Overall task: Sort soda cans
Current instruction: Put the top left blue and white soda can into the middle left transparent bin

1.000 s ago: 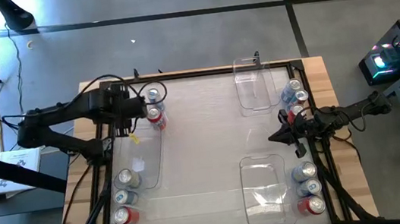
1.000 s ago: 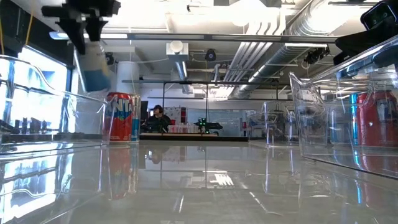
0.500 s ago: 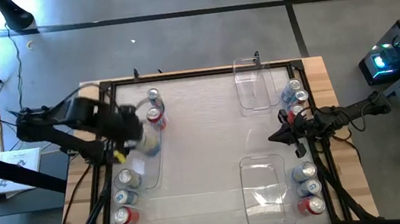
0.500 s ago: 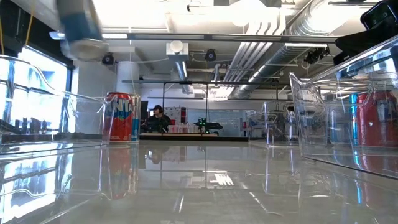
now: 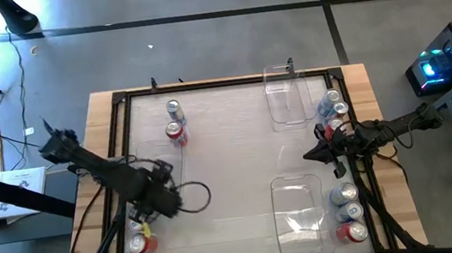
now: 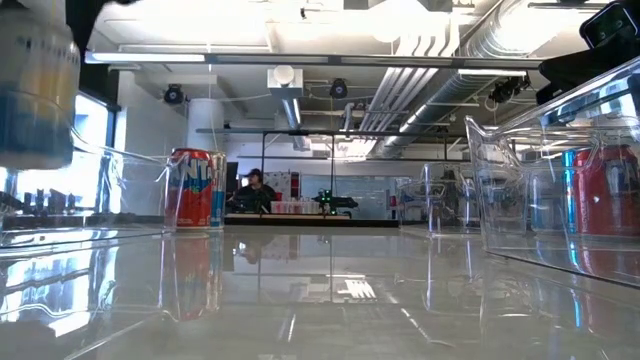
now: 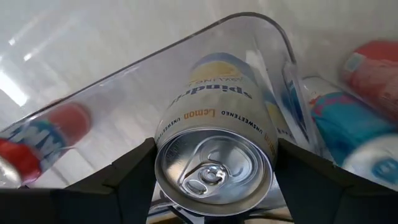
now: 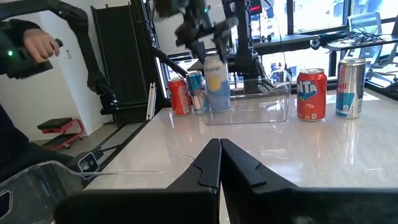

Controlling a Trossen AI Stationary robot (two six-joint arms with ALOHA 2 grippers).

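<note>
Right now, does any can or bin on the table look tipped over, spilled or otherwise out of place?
Nothing stands out. The lemon can is held upright by the left gripper above the clear bin on the left side. The other cans stand upright, and no liquid shows on the table.

Glossy, mirror-smooth white top on the bench point(image 5: 228, 143), ringed by pale bare wood at its edges. Clear, glassy plastic in the bins point(image 5: 289, 94), smooth and catching glare. Bright brushed metal on the lid of the lemon can point(image 7: 213, 163), with a shiny pull tab and a satin printed body. Slick printed metal on the red can point(image 6: 196, 188). Matt black plastic on the left gripper point(image 7: 214, 205) and right gripper point(image 8: 219, 163).
</note>
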